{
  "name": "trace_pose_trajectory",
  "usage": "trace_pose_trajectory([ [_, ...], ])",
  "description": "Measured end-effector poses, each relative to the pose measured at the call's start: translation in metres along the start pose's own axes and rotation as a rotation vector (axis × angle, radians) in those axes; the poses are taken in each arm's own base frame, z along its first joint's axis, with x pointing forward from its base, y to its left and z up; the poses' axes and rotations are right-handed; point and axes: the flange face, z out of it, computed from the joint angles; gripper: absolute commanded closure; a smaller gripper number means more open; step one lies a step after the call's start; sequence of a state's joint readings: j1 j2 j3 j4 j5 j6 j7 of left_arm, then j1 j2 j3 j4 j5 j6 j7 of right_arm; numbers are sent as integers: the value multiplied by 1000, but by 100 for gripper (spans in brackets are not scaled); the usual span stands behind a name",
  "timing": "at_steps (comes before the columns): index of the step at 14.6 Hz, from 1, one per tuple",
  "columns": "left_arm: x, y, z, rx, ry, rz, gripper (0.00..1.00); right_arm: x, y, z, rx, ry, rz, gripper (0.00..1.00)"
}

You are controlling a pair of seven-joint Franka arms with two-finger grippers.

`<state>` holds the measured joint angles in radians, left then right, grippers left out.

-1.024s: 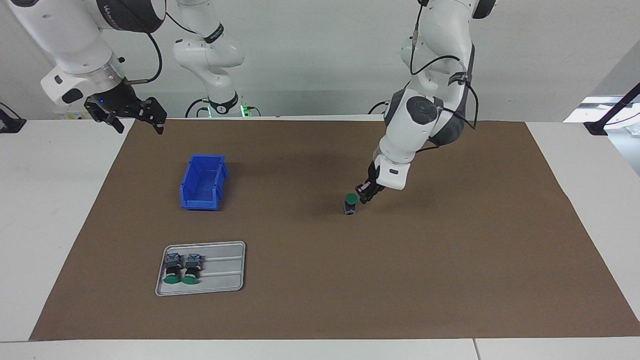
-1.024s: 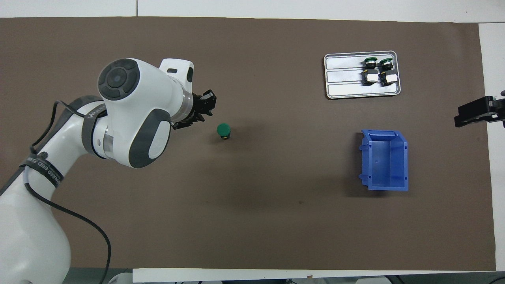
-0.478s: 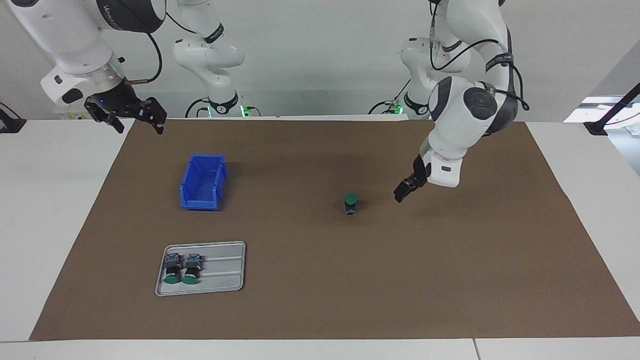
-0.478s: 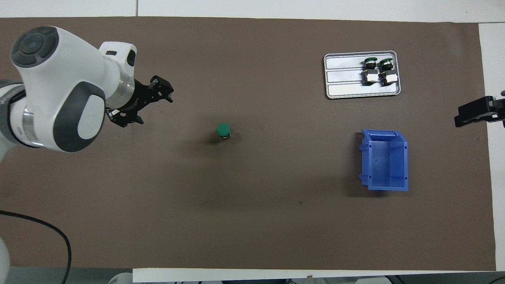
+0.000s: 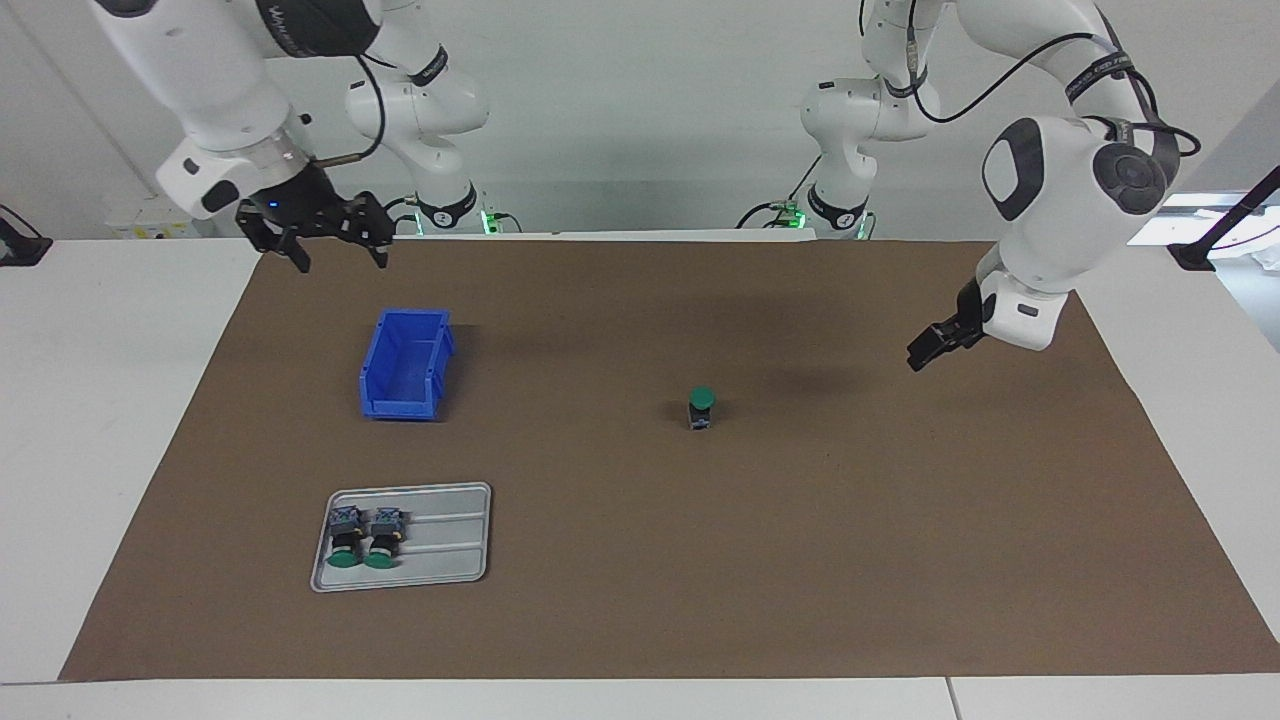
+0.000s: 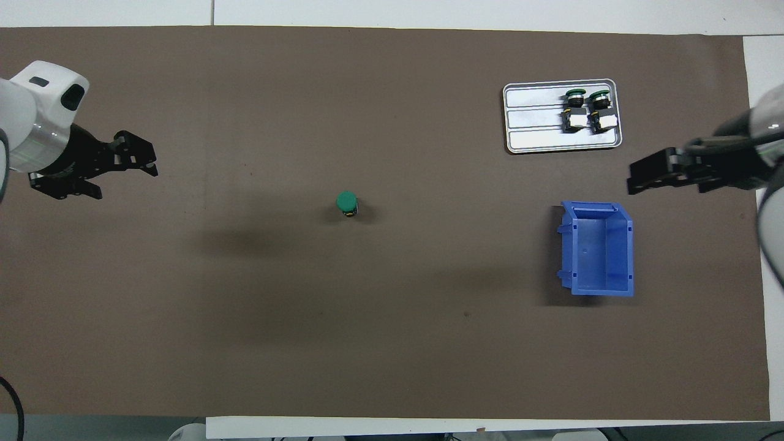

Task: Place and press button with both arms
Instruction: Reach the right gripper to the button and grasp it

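Your right gripper (image 5: 334,252), fingers spread and empty, hangs over the mat (image 5: 640,600) edge near the bin (image 5: 404,364). The button (image 5: 702,407), green cap up on its grey block, stands alone mid-mat, open mat all round. Your left gripper (image 5: 925,350) hovers spread, empty.

The left arm (image 5: 1060,190) bends down from its base and hangs its left hand (image 5: 925,350) in the air over the mat at its own end of the counter, fingers spread apart and holding nothing. The right arm (image 5: 215,90) reaches down at its end, its right hand (image 5: 335,255) raised, pointing downward, fingers (image 5: 300,258) also parted and empty.
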<state>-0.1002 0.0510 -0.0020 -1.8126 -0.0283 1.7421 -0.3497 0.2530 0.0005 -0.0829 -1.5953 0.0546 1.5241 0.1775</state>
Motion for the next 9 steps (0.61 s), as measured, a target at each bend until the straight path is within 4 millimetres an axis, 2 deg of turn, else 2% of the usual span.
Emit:
trace_pose_trajectory([
  [2, -3, -24, -18, 59, 7, 38, 0, 4, -88, 23, 10, 33, 34, 0],
  [4, -9, -40, -45, 95, 1, 68, 0, 9, -160, 54, 29, 53, 75, 0],
  [6, -13, -51, -73, 103, -7, 83, 0, 19, -220, 91, 43, 72, 102, 0],
  [9, -21, -59, -103, 106, -28, 117, 0, 24, -303, 162, 63, 115, 98, 0],
])
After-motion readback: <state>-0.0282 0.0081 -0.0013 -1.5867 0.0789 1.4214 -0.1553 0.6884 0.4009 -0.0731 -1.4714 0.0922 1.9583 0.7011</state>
